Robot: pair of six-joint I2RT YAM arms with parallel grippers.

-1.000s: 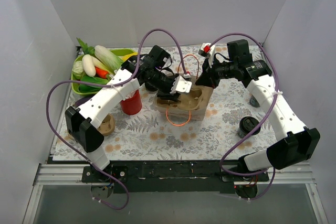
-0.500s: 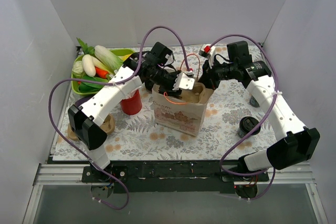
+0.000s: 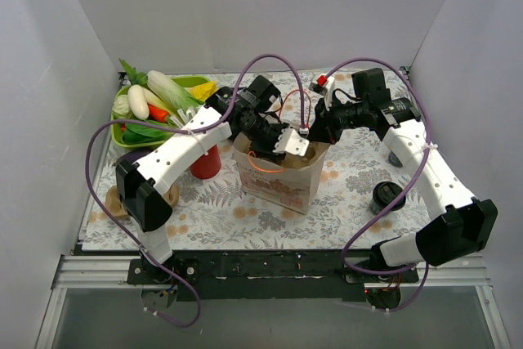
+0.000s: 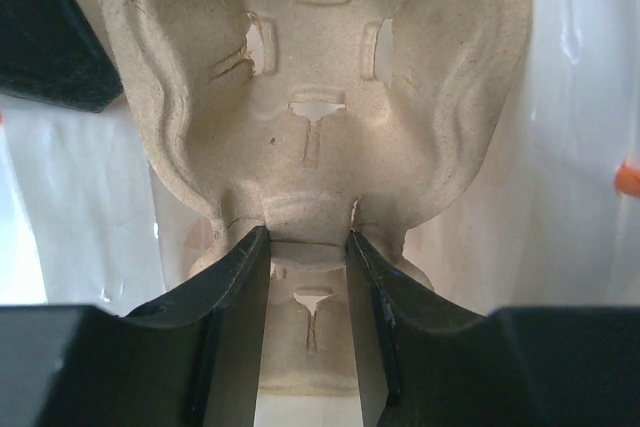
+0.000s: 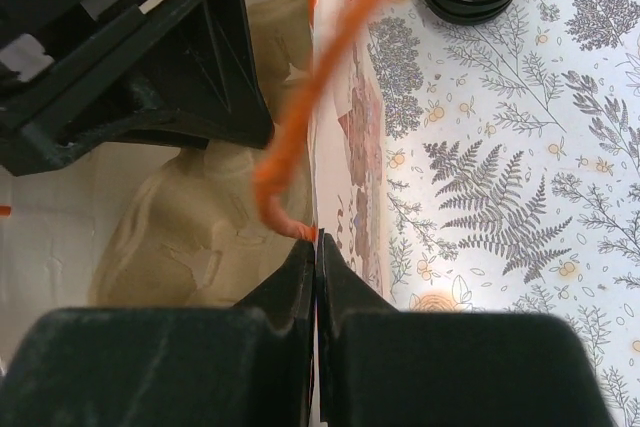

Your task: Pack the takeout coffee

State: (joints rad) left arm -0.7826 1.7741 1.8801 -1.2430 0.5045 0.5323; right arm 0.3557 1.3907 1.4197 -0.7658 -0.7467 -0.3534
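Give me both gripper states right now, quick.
left gripper: closed on the pulp cup carrier.
right gripper: closed, pinching the rim of the paper bag.

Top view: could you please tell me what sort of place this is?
Probably a robot test booth: white walls enclose a fern-print mat, and left arm and right arm handle a bag.

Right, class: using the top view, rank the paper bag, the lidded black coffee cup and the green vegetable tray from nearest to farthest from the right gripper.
1. Paper bag, centre of the table: the right gripper pinches its rim.
2. Takeout coffee, near right.
3. Green vegetable tray, far left corner.
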